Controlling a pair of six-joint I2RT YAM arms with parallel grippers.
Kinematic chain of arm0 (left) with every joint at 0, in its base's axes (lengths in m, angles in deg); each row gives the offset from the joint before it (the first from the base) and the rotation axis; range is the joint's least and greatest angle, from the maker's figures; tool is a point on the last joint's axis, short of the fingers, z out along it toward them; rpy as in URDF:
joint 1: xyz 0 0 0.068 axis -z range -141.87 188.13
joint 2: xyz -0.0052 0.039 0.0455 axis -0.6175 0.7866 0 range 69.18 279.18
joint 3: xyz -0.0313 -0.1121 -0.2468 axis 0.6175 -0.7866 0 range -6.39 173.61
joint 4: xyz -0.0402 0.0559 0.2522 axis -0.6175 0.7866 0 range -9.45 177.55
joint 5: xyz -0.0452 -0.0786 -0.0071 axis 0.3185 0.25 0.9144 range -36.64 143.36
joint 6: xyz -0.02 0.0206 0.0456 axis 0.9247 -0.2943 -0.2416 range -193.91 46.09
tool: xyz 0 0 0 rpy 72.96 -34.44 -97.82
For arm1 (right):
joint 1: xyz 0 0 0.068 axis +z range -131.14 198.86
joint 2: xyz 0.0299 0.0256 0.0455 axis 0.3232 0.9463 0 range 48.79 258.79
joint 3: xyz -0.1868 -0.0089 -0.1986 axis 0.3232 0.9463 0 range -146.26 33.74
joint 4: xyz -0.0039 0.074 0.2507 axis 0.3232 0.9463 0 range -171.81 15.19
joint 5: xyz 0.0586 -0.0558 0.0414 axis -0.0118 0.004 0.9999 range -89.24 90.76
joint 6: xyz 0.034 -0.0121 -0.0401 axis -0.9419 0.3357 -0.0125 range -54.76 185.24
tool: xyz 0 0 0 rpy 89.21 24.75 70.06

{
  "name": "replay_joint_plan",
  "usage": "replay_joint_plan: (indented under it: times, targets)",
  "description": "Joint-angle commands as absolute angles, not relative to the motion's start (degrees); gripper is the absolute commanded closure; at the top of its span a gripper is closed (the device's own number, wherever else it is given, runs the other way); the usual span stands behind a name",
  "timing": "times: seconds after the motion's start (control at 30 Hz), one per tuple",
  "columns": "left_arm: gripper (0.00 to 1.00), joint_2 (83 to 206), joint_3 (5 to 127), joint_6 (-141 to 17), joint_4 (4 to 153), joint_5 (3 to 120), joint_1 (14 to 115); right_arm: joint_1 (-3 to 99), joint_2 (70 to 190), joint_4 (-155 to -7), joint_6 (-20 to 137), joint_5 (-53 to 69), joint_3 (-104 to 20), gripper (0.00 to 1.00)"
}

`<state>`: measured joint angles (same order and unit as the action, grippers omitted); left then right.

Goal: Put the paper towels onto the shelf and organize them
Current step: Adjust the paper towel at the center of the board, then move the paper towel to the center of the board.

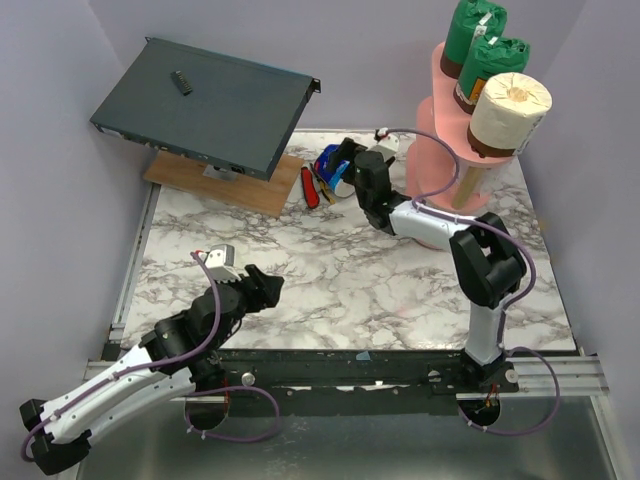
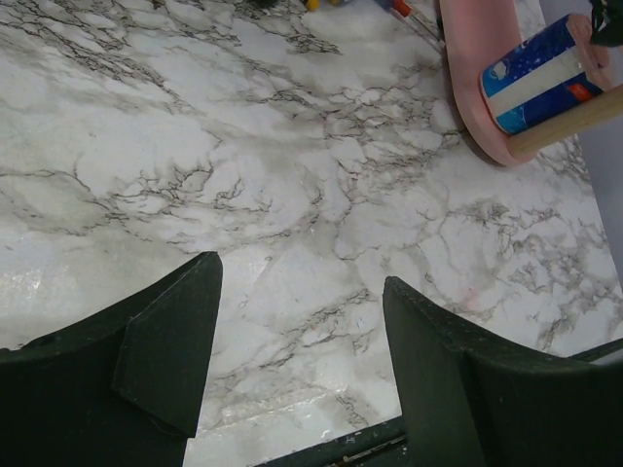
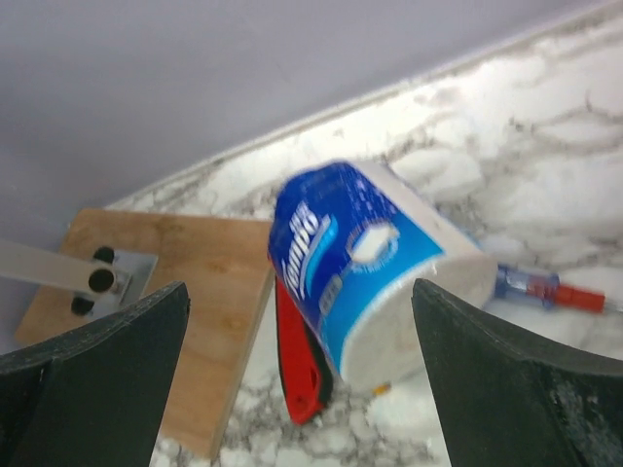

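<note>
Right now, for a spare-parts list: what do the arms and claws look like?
The left arm and right arm: white links, bulky black joints, a purple cable along each. The left claw and right claw: dark, wedge-shaped fingers.

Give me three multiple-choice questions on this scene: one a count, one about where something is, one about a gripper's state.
1. How many green-wrapped paper towel rolls stand on the top board of the pink three-tier shelf?
A. one
B. two
C. four

2. Where is the blue-and-white wrapped paper towel roll seen in the right wrist view?
A. on the shelf's top board
B. on the marble table, by the red-handled pliers
C. on the floor

3. The right gripper is:
A. open
B. shut on the roll
C. shut and empty

Answers:
1 B: two green rolls stand beside a bare white roll.
2 B: it lies tilted over the pliers.
3 A: its fingers stand wide on either side of the roll, clear of it.
</note>
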<state>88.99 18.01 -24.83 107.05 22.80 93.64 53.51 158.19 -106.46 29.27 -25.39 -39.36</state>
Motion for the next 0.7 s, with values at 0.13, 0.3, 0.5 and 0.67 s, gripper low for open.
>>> replay_joint_plan:
  times: [0.13,0.3,0.5,0.67]
  targets:
    - [0.30,91.6,18.4,-26.5,106.4,22.7,93.5,51.3,170.5,-102.1,45.9,-28.4,-59.9,0.00]
    - [0.30,92.2,18.6,-27.1,107.0,21.6,93.3,50.7,179.8,-88.2,54.2,-23.6,-75.6,0.00]
    - [0.29,92.7,18.3,-28.0,106.2,21.1,93.3,50.0,184.1,-77.4,55.1,-19.1,-83.3,0.00]
    - [0.29,94.1,18.1,-28.0,104.6,22.1,93.2,50.0,181.5,-79.1,54.8,-15.7,-77.9,0.00]
